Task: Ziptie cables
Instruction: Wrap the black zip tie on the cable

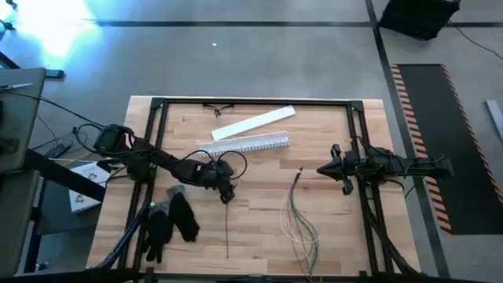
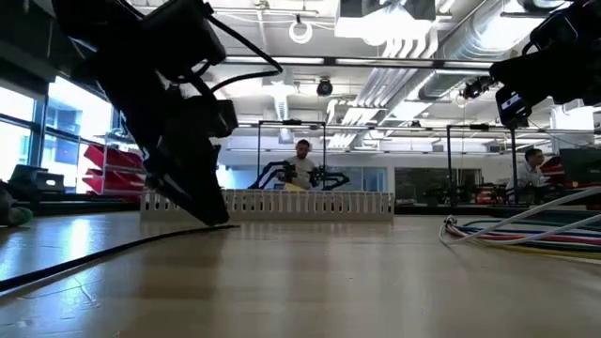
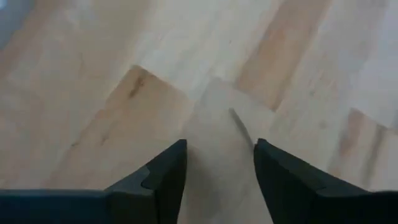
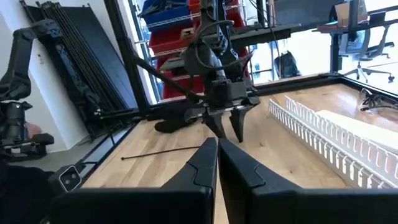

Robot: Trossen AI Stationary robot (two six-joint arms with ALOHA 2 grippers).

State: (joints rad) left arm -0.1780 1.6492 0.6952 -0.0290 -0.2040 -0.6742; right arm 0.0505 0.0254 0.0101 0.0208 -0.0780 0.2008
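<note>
1. High view: I see the left pincer (image 1: 226, 194) low over the middle of the pale wooden plank tabletop (image 1: 259, 228), right at the top end of a thin, straight black zip tie (image 1: 227, 229) lying flat on the wood.
2. Left wrist view: the left pincer's (image 3: 219, 163) two dark fingers (image 3: 163, 174) are spread, bare wood between them, pinching nothing. A thin dark sliver, the zip tie's (image 3: 239, 127) tip as far as I can tell, lies just ahead of the gap.
3. Low view: that arm's dark tip (image 2: 208, 208) sits down at the wood, and the zip tie (image 2: 103, 255) runs along the surface from it.
4. The cables (image 1: 301, 224), a loose bundle of thin pale green, grey, white and yellow wires, lie on the tabletop right of centre, fanning out toward the near edge, well apart from the left pincer.
5. The right pincer (image 1: 321, 168) hovers near the cables' gathered top end, not touching them. In the right wrist view its fingers (image 4: 198, 167) are pressed together, empty.
6. A long white slotted plastic channel (image 1: 244, 144) lies behind the left pincer, and a flat white strip (image 1: 253, 123) lies angled beyond it.
7. A black glove (image 1: 170, 222) lies near the left edge.
</note>
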